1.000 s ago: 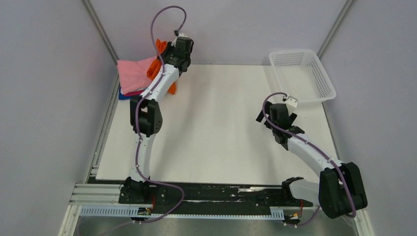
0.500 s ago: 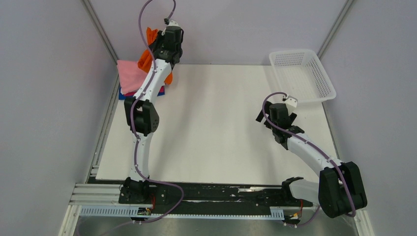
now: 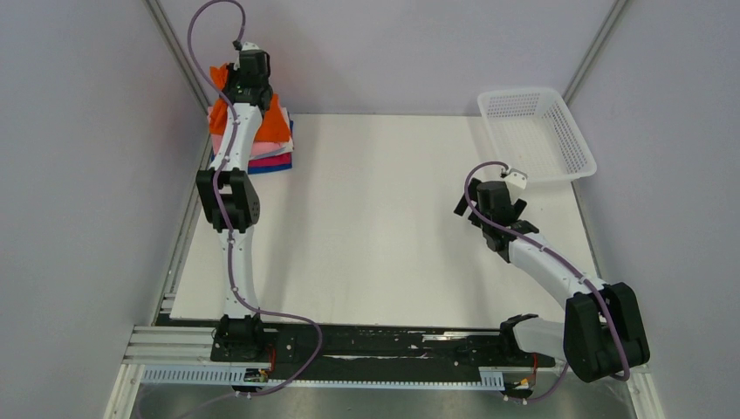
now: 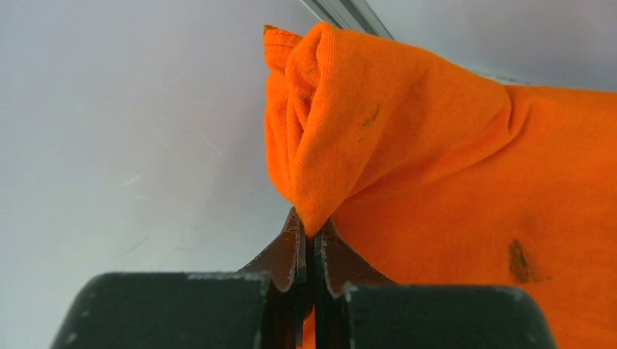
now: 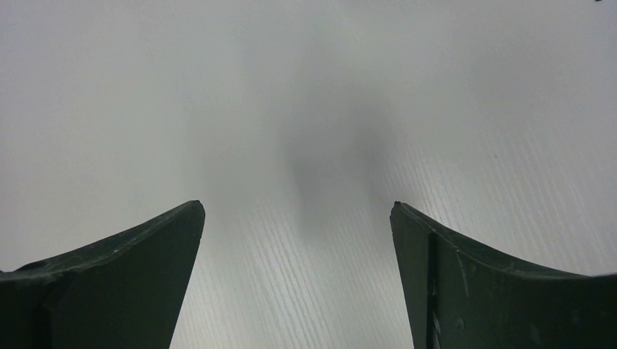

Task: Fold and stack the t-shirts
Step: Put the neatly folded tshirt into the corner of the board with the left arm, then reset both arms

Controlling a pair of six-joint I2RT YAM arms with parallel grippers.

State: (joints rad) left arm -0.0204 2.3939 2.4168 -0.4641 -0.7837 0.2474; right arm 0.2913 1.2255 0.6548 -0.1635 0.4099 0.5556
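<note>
Risk: orange t-shirt (image 4: 436, 167) landing crumpled on the stack (image 3: 275, 158).
Our left gripper (image 4: 309, 229) clenches 1 bunched edge, so a crooked release could spoil the fold; right gripper (image 5: 297, 211) hangs released.

The left arm (image 3: 234, 253) rises from its base at the near edge and stretches forward to the far left corner of the counter. Its elbow sits partway along the left edge and its wrist is raised. The left tool (image 4: 309, 231) has its jaws pressed together, pinching a fold of the orange t-shirt (image 4: 436, 167). The right arm (image 3: 541, 262) bends low over the right side of the counter. The right tool (image 5: 297, 207) points down at the counter with its fingers spread wide, gripping nothing.
</note>
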